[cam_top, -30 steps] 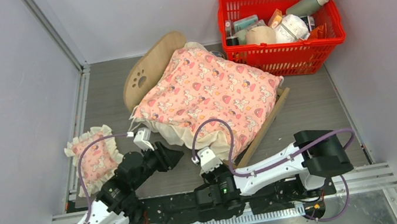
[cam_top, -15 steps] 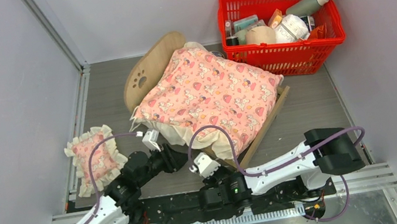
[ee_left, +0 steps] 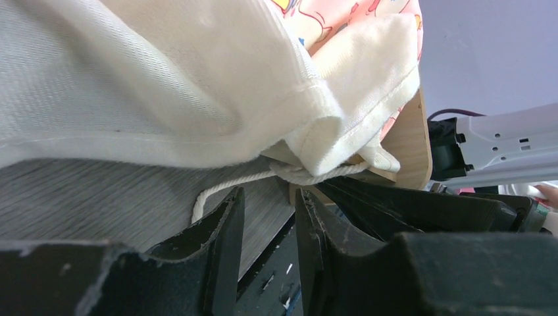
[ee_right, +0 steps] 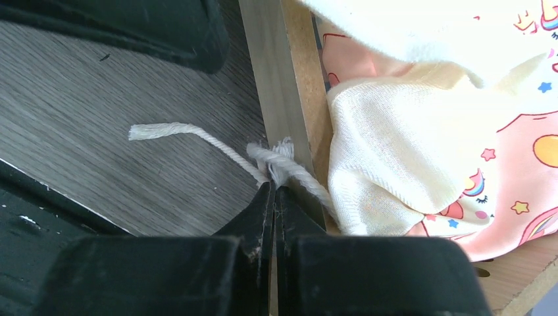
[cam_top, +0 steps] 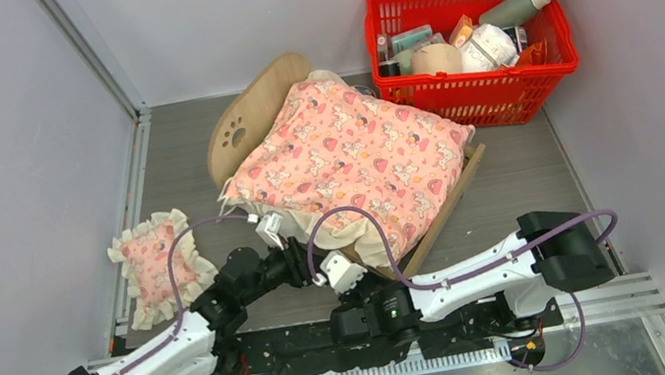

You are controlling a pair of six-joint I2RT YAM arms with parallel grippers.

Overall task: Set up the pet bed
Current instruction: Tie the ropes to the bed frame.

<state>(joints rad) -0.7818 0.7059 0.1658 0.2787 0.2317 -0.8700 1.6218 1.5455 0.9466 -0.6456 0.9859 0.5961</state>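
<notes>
**Cord [ee_right: 197,135] at the bed's near corner decides the move**

Top view: the pet bed [cam_top: 249,120] lies diagonally under the blanket [cam_top: 353,150]. The left gripper [cam_top: 291,256] and right gripper [cam_top: 329,270] both sit at the bed's near corner.

Left wrist: jaws apart and empty, with the cord just ahead of them, trailing from the bed's frame.

Right wrist: jaws pressed together, tips touching the knot at the bed's rail. I cannot tell whether it is pinched.

bed [cam_top: 268,83]: pale plywood, matt, smooth
blanket [cam_top: 353,150]: soft printed cloth, coarse-woven cream frill
cord [ee_right: 197,135]: twisted white fibre, frayed end
table [cam_top: 177,171]: grey wood-grain, matt
basket [cam_top: 484,95]: red plastic, glossy
pillow [cam_top: 156,264]: printed cloth, frilled edge
rail [cam_top: 87,50]: bare metal, dull
</notes>
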